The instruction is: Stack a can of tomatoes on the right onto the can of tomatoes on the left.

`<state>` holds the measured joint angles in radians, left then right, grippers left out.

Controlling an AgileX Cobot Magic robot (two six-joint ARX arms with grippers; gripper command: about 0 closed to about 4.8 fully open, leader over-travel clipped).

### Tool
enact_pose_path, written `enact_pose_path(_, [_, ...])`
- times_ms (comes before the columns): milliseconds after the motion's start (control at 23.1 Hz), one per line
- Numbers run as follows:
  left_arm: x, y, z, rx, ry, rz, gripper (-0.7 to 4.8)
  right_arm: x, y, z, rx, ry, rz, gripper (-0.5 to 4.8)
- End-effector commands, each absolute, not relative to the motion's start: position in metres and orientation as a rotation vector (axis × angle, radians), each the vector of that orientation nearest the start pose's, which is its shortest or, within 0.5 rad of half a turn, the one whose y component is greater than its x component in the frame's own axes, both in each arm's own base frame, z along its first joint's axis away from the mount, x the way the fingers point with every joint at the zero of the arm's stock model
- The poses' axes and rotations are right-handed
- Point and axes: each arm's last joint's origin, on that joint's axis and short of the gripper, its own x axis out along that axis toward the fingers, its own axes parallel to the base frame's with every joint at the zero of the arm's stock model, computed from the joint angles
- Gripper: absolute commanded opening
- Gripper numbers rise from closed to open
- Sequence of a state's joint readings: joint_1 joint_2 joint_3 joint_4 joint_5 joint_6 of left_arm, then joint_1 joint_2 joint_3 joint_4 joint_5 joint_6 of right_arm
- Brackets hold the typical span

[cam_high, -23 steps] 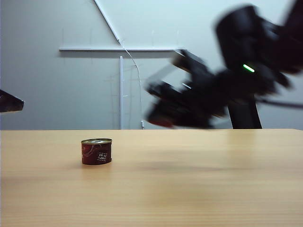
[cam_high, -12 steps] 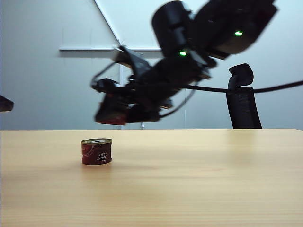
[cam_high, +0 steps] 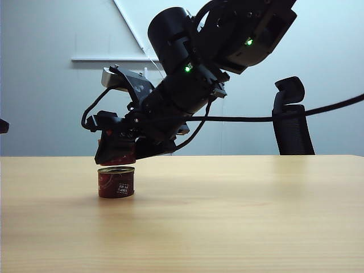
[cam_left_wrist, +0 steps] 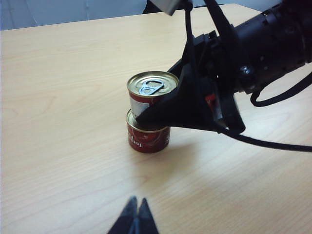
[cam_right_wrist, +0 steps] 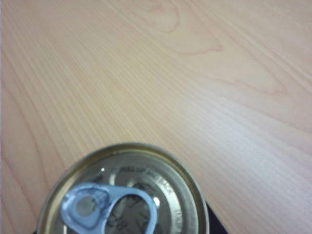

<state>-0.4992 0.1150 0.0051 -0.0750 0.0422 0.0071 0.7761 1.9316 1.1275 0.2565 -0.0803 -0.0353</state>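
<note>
Table [cam_high: 239, 216]: pale wood with fine grain; it fills the lower half of the exterior view and carries one can on its left part.

Right arm [cam_high: 187, 79]: black, with green lights; it reaches from the upper right across the middle to the left side of the scene, slanting down toward the cans.

Chair [cam_high: 293, 116]: black office chair beyond the far edge of the table, on the right.

Right gripper [cam_high: 116, 149]: directly above the standing can; its dark fingers [cam_left_wrist: 183, 105] are clamped on the sides of the upper can.

Left gripper [cam_left_wrist: 135, 218]: on the near side of the cans, well apart from them; only its two dark tips show at the edge of the left wrist view, pressed together with no gap and nothing between them.

Upper can [cam_left_wrist: 148, 95]: red tomato can with a gold lid and a silver pull tab [cam_right_wrist: 105, 204]; carried upright in the right gripper, just over the lower can; whether the two touch cannot be told, since the exterior view suggests a thin gap and the left wrist view shows them as one column.

Lower can [cam_high: 116, 182]: red tomato can with a white label patch; upright on the left part of the table, under the upper can.
</note>
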Motion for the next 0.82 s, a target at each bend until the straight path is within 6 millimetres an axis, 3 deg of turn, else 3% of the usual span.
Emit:
enact_pose_path(43, [0.090, -0.050, 0.151, 0.046, 0.170, -0.542, -0.04, 0.291, 0.290, 0.174, -0.213, 0.467, 0.846, 0.59])
enact_pose_path(173, [0.090, -0.050, 0.151, 0.046, 0.170, -0.542, -0.04, 0.292, 0.291, 0.170, -0.215, 0.473, 0.847, 0.60])
enact_pose_path(259, [0.090, -0.050, 0.151, 0.046, 0.169, -0.542, -0.04, 0.292, 0.292, 0.166, -0.218, 0.481, 0.847, 1.11])
enact_pose_path(302, [0.090, -0.050, 0.151, 0.046, 0.170, -0.542, -0.04, 0.293, 0.292, 0.164, -0.219, 0.486, 0.846, 1.63])
enact_pose_path(346, [0.090, -0.050, 0.151, 0.046, 0.169, -0.542, -0.04, 0.293, 0.292, 0.162, -0.218, 0.487, 0.846, 3.14])
enact_pose_path(432, [0.090, -0.050, 0.151, 0.046, 0.169, -0.542, -0.04, 0.293, 0.293, 0.163, -0.216, 0.480, 0.847, 4.22])
enact_pose_path(605, [0.090, -0.050, 0.151, 0.046, 0.169, -0.542, -0.04, 0.294, 0.294, 0.166, -0.205, 0.450, 0.848, 4.46])
enact_pose_path(648, [0.090, -0.050, 0.151, 0.046, 0.169, -0.542, -0.04, 0.295, 0.294, 0.168, -0.200, 0.443, 0.848, 4.79])
enact_pose_path(821, [0.090, -0.050, 0.151, 0.046, 0.170, -0.542, -0.04, 0.290, 0.291, 0.196, -0.106, 0.403, 0.838, 4.79])
